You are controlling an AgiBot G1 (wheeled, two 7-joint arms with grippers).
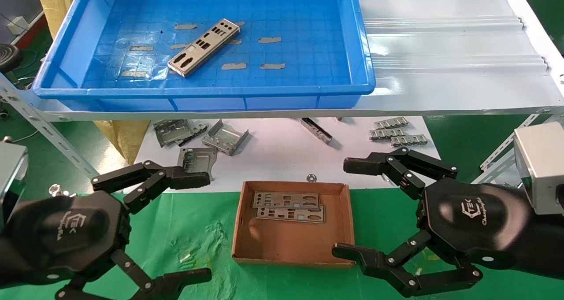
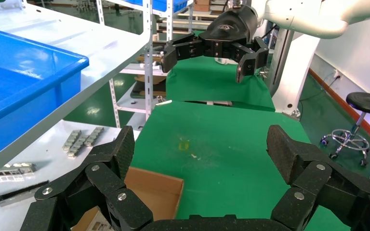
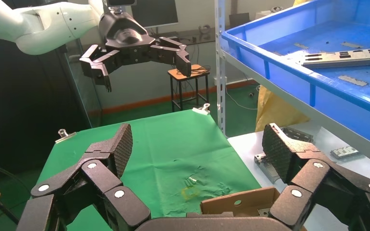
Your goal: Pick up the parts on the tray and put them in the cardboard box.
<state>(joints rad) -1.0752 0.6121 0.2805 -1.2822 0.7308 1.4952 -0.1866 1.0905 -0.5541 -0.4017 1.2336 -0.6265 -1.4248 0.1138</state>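
One silver-grey plate [image 1: 203, 47] with cut-out holes lies slanted on the floor of the blue tray [image 1: 70, 49] on the upper shelf; it also shows in the right wrist view [image 3: 347, 57]. Two more plates [image 1: 288, 206] lie partly overlapping in the brown cardboard box [image 1: 293, 249] on the green cloth. My left gripper [image 1: 200, 227] is open and empty, left of the box. My right gripper [image 1: 350, 207] is open and empty, right of the box. The box's corner shows in the left wrist view [image 2: 156, 190] and in the right wrist view [image 3: 236, 204].
Bent grey brackets [image 1: 200, 137] and small ridged clips [image 1: 394, 130] lie on the white sheet under the shelf. The shelf's front edge [image 1: 264, 112] overhangs them. Slotted metal struts [image 1: 48, 132] stand at both sides. A stool [image 2: 368, 103] stands beyond the table.
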